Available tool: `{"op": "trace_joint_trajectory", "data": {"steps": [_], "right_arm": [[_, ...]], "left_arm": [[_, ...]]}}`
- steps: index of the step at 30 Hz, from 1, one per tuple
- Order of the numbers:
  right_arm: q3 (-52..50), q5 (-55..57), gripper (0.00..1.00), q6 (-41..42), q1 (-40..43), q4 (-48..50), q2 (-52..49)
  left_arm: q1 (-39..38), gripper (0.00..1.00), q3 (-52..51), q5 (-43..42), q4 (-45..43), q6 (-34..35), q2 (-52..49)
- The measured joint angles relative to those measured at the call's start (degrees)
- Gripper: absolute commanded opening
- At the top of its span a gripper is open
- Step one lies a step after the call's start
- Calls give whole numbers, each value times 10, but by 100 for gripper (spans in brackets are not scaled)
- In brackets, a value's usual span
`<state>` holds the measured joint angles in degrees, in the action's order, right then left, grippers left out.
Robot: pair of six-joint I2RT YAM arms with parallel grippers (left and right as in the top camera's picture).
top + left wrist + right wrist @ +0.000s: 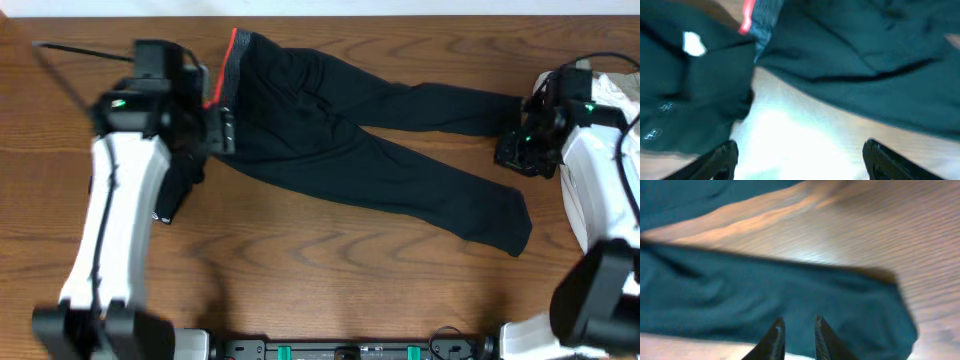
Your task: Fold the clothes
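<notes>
Trousers (370, 140) splayed; left fingers (720, 160) wide, right fingers (775, 340) barely parted, empty; small garment (685, 100) beside waistband (228, 78) may get grabbed.

black trousers (865, 45), tagged black garment (685, 100) beside, end effector (800, 157) spread wide

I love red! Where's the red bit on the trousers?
From overhead, the red edge runs along the grey waistband of the trousers, on the left side of the table toward its far edge, beside the left arm.
</notes>
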<state>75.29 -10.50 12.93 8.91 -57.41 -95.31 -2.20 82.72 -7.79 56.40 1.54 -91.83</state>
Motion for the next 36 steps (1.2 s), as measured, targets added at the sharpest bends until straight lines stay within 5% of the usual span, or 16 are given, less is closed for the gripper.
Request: {"op": "trace_joint_trajectory", "data": {"steps": [6,13,20,36], "right_arm": [[-8,-24,15,0,-53,-18,2],[-29,-29,14,1,-83,-11,1],[-36,-28,15,2,-85,-15,1],[-152,13,17,47,-55,56,1]], "left_arm": [[-2,48,-63,-5,-140,5,-97],[-2,29,-64,-9,-229,3,-187],[-2,8,-59,-9,-208,1,-244],[-2,6,-63,2,59,25,-249]]}}
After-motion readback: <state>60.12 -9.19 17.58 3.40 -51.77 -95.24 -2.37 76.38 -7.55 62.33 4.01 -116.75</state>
